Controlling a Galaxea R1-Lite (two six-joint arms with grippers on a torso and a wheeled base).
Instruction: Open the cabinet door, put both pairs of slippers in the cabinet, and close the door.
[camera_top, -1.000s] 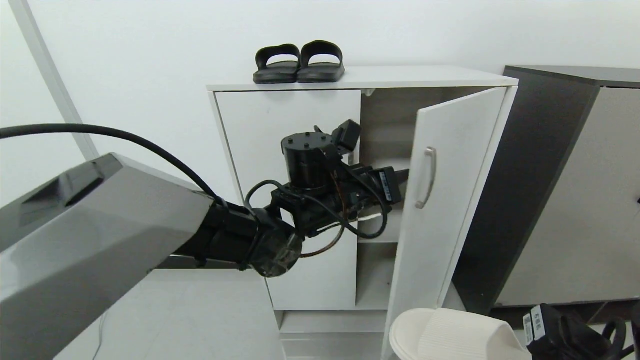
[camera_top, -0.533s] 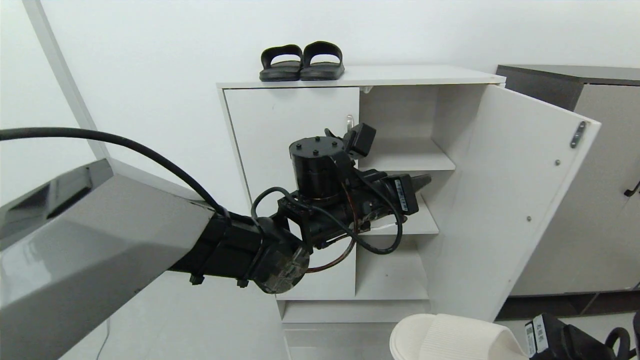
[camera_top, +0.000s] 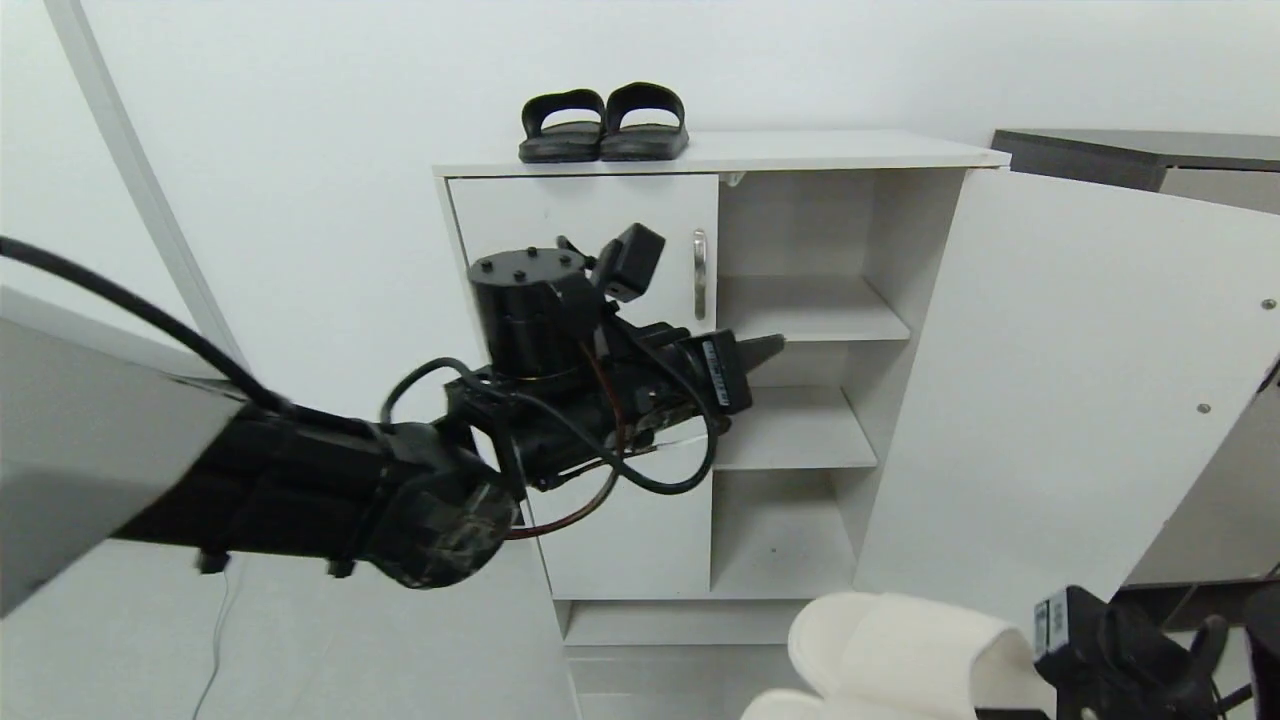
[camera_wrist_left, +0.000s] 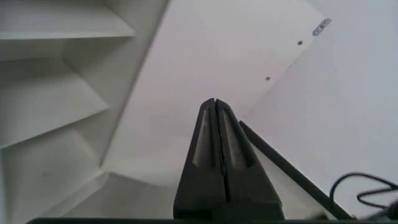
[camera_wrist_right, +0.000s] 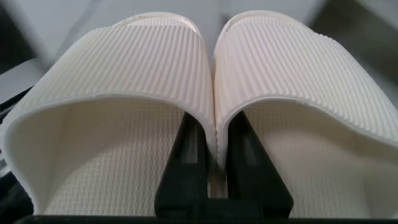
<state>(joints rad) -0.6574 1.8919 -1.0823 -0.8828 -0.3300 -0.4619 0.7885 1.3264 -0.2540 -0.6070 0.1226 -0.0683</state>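
Door (camera_top: 1080, 400) swung wide, my left gripper (camera_wrist_left: 215, 124) pinched together and empty by the cabinet (camera_top: 800, 150), right gripper (camera_wrist_right: 214, 168) clamped on white slippers (camera_wrist_right: 155, 93) low out front, black slippers (camera_top: 604, 125) on top: stowing both pairs and closing remain.

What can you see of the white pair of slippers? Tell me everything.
The white slippers are a cream pair of slides, seemingly soft foam, with ribbed straps and dimpled footbeds. They lie side by side, inner edges pressed together. The right gripper pinches those edges, one finger under each strap, holding the pair in the air, low before the open cabinet.
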